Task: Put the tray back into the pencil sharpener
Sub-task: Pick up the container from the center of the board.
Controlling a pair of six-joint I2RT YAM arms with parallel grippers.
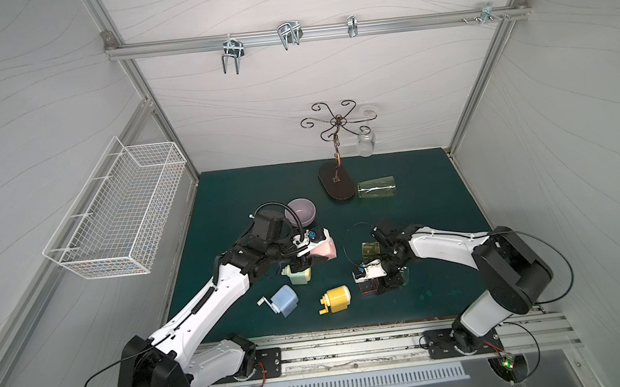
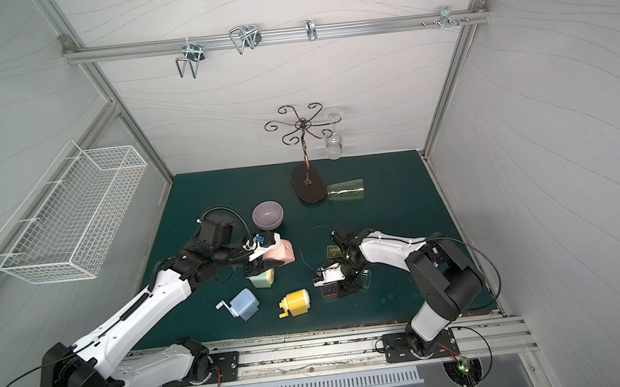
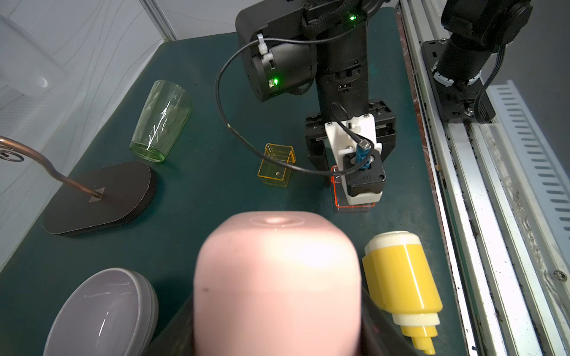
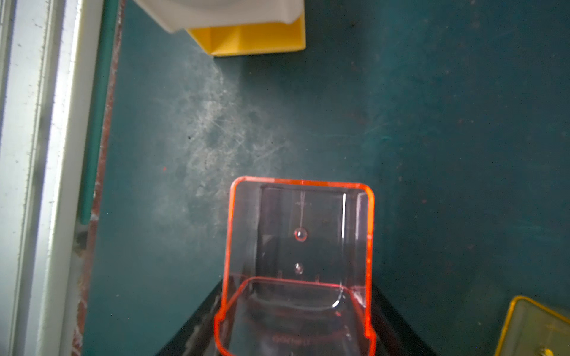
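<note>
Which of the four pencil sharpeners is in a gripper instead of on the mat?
The pink sharpener, clamped in the left gripper. The green sharpener, blue sharpener and yellow sharpener lie on the mat, ungripped.

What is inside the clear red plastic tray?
Nothing: the clear red plastic tray shows only bare walls and floor. Its end inside the right gripper runs out of frame.

Green mat carries yellow sharpener, yellow tray, blue sharpener, bowl, tumbler
</note>
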